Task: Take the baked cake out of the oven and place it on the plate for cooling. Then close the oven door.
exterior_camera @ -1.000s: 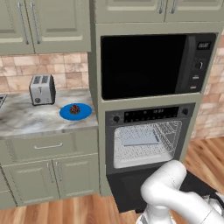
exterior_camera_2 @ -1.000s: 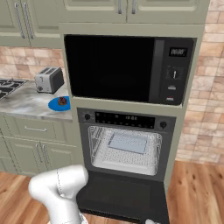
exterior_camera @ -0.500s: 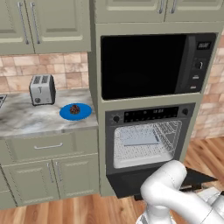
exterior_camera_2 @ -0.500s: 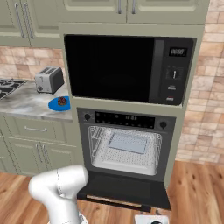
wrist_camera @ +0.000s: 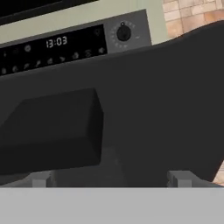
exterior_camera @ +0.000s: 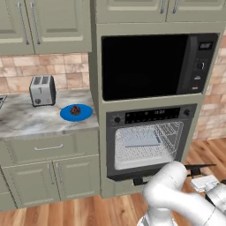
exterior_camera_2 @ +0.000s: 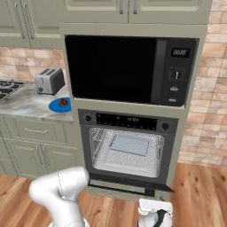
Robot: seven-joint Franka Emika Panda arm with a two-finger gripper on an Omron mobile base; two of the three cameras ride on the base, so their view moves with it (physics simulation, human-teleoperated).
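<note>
Even, soft, slightly blurry rendered light

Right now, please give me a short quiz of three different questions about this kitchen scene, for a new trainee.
1. True or false: the baked cake lies on the plate.
2. The toaster stands: A) on the counter beside the plate, B) inside the oven, C) on the floor.
3. Is the oven door shut or hanging open?

Key: 1 true. 2 A. 3 open; it sticks out from the oven, partly raised, with the gripper low beside it.
</note>
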